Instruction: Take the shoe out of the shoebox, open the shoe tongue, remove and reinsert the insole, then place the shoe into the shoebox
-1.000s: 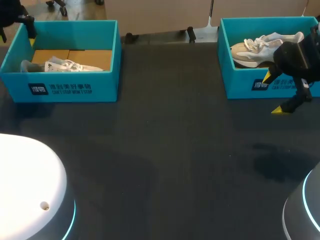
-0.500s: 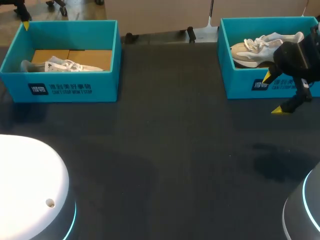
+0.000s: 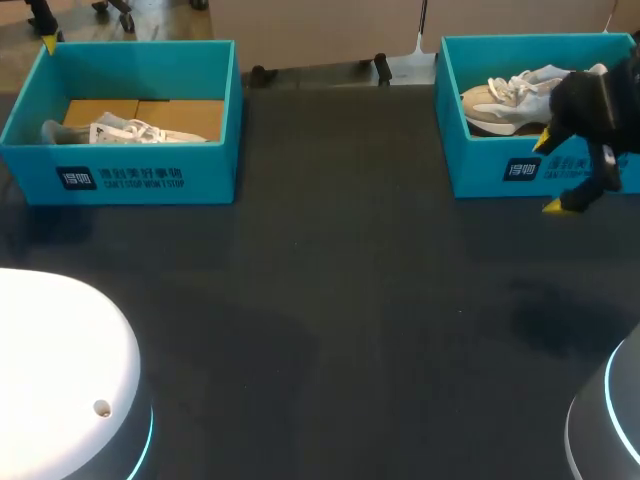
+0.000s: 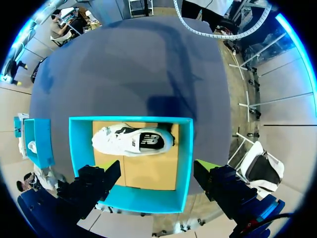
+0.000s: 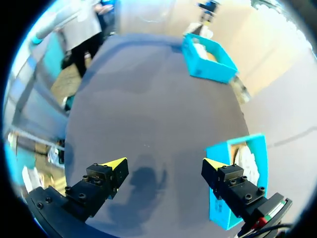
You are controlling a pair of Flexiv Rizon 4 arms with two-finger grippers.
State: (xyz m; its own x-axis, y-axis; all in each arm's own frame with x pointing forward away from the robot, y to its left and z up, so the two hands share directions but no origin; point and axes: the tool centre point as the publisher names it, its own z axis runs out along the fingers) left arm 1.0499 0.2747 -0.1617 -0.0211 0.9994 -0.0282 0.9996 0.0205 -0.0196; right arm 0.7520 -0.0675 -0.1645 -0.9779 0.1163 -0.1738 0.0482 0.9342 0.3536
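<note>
Two teal shoeboxes stand at the back of the dark table. The left shoebox (image 3: 150,178) holds a white shoe (image 3: 122,131) standing upright on the cardboard floor. My left gripper (image 4: 157,166) hangs open high above this box (image 4: 183,163), looking straight down on the white shoe (image 4: 132,141). Only one of its yellow fingertips (image 3: 48,44) shows in the head view, past the box's far left corner. The right shoebox (image 3: 480,170) holds a grey and beige shoe (image 3: 510,98). My right gripper (image 3: 552,172) stands open in the air at that box's front wall, holding nothing.
The dark table (image 3: 330,300) stretches between and in front of the two boxes. In the right wrist view the right shoebox (image 5: 233,183) is beside one finger and the left shoebox (image 5: 208,62) lies far ahead across the table.
The right gripper has risen a little and drawn closer to the right box's front wall. The left arm has pulled back towards the far left corner, so less of it shows.
</note>
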